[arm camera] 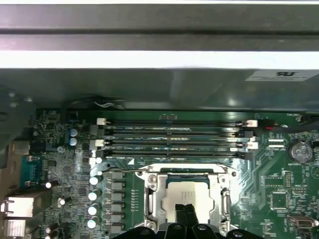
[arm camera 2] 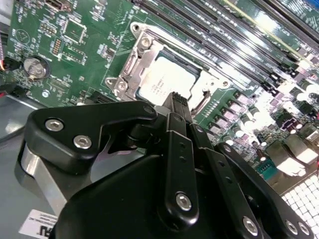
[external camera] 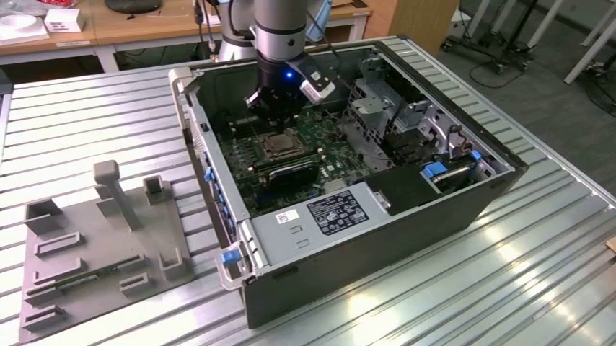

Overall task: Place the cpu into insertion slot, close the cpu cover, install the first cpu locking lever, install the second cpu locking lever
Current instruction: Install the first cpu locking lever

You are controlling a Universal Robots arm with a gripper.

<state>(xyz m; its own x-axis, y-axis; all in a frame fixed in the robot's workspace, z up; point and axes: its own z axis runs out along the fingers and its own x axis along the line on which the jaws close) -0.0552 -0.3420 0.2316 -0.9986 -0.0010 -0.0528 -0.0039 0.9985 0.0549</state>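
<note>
While the arm reaches down into the open computer case (external camera: 405, 231), the tool (external camera: 276, 115) hangs just above the insertion slot (external camera: 280, 148) on the green board (arm camera 2: 84, 64). The tool's two black fingers (arm camera 2: 175, 107) are pressed together, with nothing between them. Their tips sit right over one edge of the cpu (arm camera 2: 160, 82), but I cannot tell if they touch it. The cpu lies flat inside the slot, grey face up. The cpu cover (arm camera 2: 133, 62) lies down flat around it, so the chip shows through the square window. In the first wrist view, the tool (arm camera: 187, 211) points at the cpu (arm camera: 189, 191), and the long memory slots (arm camera: 174, 134) run just beside the cover (arm camera: 151, 199). The case stands on the ribbed metal worktop (external camera: 520, 281). A grey holder plate (external camera: 91, 252) rests on the worktop, close beside the case, toward the exterior view's left.
</note>
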